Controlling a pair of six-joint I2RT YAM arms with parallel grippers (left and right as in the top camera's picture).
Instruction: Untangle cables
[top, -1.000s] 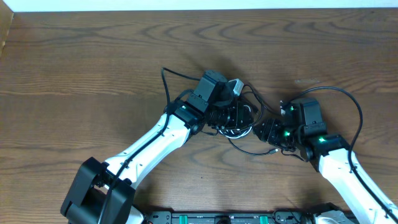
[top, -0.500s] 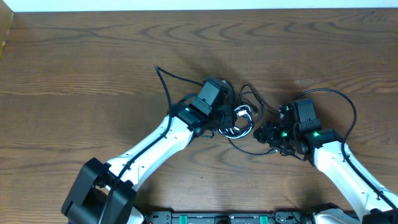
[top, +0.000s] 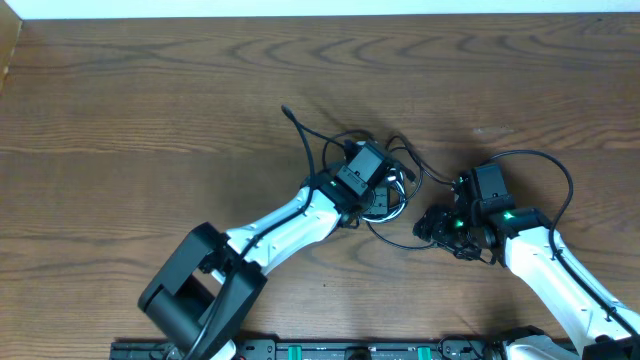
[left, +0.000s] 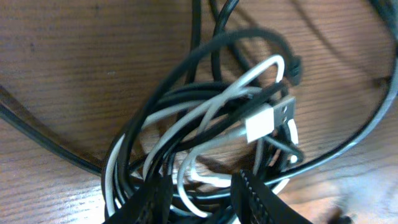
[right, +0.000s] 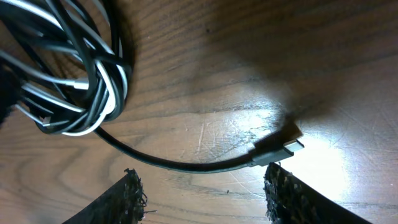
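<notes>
Three cables (left: 205, 124) are lying knotted in one clump at the middle of the bench (top: 150, 100), a black plug (right: 280, 149) trailing right. My left hand (left: 202, 196) is straddling strands, spread and gripping nothing; my right hand (right: 202, 177) is hovering open over that plug. I'm judging it best to pinch the plug, drawing slowly while pinning the clump.

Left gripper (left: 202, 202) sits low in frame, jaws apart, over the knot. Black cables (left: 219, 46) and white cable (left: 242, 78) are looped together on the wood table (left: 74, 56). White plug (left: 270, 119) lies on top, metal tip pointing right. Strands run between the fingers (left: 261, 199).
</notes>
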